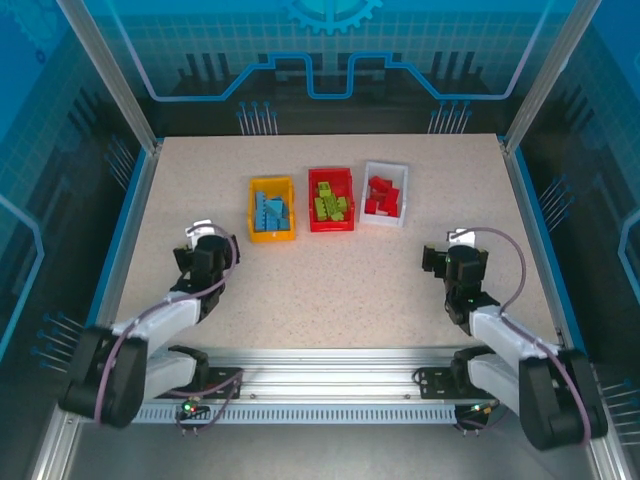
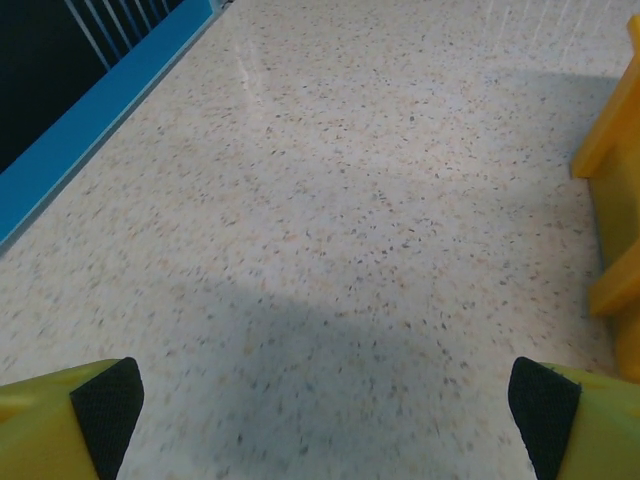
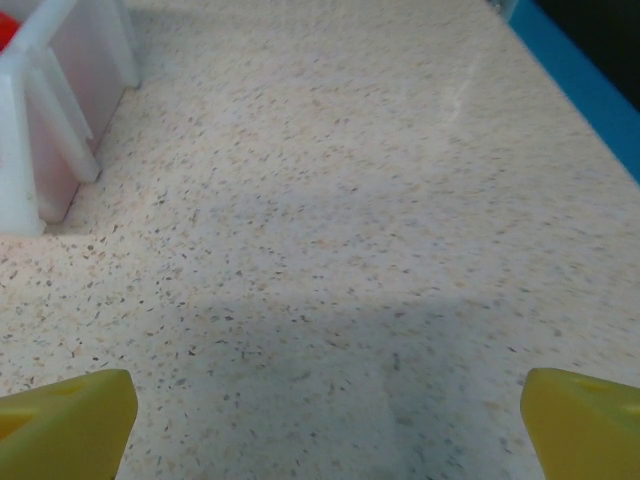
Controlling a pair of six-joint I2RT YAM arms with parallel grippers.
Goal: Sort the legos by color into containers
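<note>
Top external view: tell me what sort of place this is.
Probably a robotics lab work cell: a speckled table enclosed by aluminium posts and blue printed panels, with the left arm and right arm on a rail at its near edge.

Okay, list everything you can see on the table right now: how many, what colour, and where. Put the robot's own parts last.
yellow-orange bin: one, yellow-orange, left end of the row at the far middle of the table
blue legos: several, blue, inside the yellow-orange bin
red bin: one, red, middle of the row
green legos: several, lime green, inside the red bin
white bin: one, white, right end of the row
red legos: several, red, inside the white bin
table: one, speckled beige, blue-edged
left pincer: one, yellow, open, over bare table
right pincer: one, yellow, open, over bare table
</note>
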